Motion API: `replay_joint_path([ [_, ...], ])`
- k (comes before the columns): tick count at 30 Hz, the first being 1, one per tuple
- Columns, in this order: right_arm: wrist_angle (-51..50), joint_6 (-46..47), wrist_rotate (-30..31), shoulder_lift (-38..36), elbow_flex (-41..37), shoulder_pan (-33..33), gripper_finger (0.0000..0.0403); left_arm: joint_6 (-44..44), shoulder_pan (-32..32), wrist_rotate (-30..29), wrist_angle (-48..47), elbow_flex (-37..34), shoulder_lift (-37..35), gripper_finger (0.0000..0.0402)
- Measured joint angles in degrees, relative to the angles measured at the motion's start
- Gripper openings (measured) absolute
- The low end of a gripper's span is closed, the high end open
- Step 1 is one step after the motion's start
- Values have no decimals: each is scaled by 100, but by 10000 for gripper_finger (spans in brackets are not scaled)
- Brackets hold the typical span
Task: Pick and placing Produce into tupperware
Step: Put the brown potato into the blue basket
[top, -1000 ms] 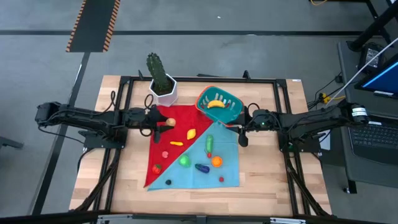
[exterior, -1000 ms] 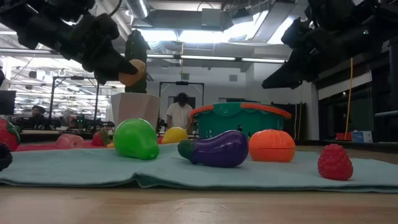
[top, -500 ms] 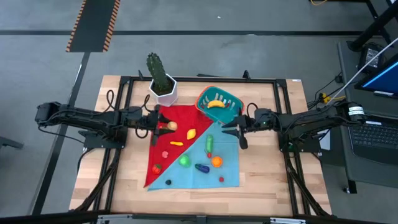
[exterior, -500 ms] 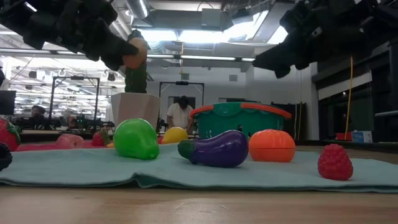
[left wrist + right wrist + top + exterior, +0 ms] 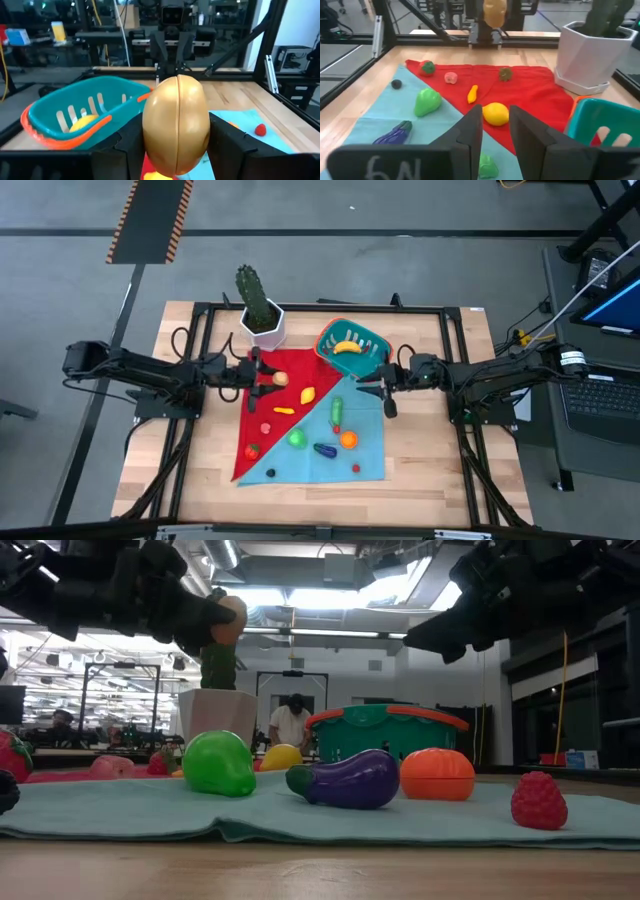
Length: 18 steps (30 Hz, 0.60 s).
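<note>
A tan egg-shaped potato (image 5: 176, 122) is clamped between the 2 fingers of the left gripper (image 5: 264, 377), which is held in the air above the red cloth (image 5: 285, 402), with the teal tub (image 5: 352, 346) well apart across the table. The right gripper (image 5: 377, 386) is held just beside the tub with its fingers (image 5: 470, 131) a narrow gap apart and nothing between them. A banana (image 5: 347, 347) lies in the tub, while a green pear (image 5: 219, 763), an eggplant (image 5: 347, 780), an orange (image 5: 437, 774) and a raspberry (image 5: 539, 801) are spread on the teal cloth (image 5: 300, 815).

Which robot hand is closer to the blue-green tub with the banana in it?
The right one. The right gripper hangs just beside the teal ribbed plastic tub with the orange rim. The left gripper, holding a tan egg-shaped toy, is farther off, above the red cloth.
</note>
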<state>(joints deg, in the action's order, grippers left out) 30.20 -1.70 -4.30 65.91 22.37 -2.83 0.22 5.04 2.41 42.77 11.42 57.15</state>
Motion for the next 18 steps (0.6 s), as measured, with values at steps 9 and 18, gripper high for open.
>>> replay_joint_path([
  [9, 13, 154, 146, 0, 0, -2, 98, -143, 69, 43, 458, 0, 617, 168],
  [18, 38, 705, 1769, 0, 0, -7, 98, -99, 312, -468, 626, 653, 1566, 170],
])
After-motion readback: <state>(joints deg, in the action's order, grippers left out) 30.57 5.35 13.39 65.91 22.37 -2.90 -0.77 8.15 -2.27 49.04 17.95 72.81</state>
